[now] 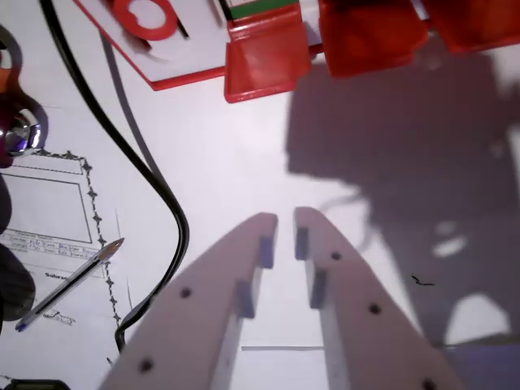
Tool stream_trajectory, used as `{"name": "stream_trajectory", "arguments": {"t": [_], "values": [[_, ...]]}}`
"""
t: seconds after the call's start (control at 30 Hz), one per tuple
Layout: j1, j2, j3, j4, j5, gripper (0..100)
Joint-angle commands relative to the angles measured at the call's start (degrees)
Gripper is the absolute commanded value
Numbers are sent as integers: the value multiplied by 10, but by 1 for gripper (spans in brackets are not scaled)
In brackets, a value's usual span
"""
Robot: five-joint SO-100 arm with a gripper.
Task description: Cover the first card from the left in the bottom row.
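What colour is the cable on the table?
Black; the cable shows clearly in the wrist view.

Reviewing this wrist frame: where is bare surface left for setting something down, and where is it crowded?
Bare white surface lies ahead of the claw, between the black cable and the red plastic pieces along the top edge. The wrist view's left is crowded: printed sheet, pen, cable.

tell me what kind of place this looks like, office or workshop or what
Probably a hobby desk or home workbench rather than a factory: a white tabletop with a printed paper form and a ballpoint pen lying on it, a loose black cable, and red plastic flaps.
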Motion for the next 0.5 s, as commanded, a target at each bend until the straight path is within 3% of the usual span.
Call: {"name": "stream_trajectory", "arguments": {"t": [0.0,0.47], "values": [[-8,-4,-65,1,6,2],[-15,-103,-146,-11,27,2]]}}
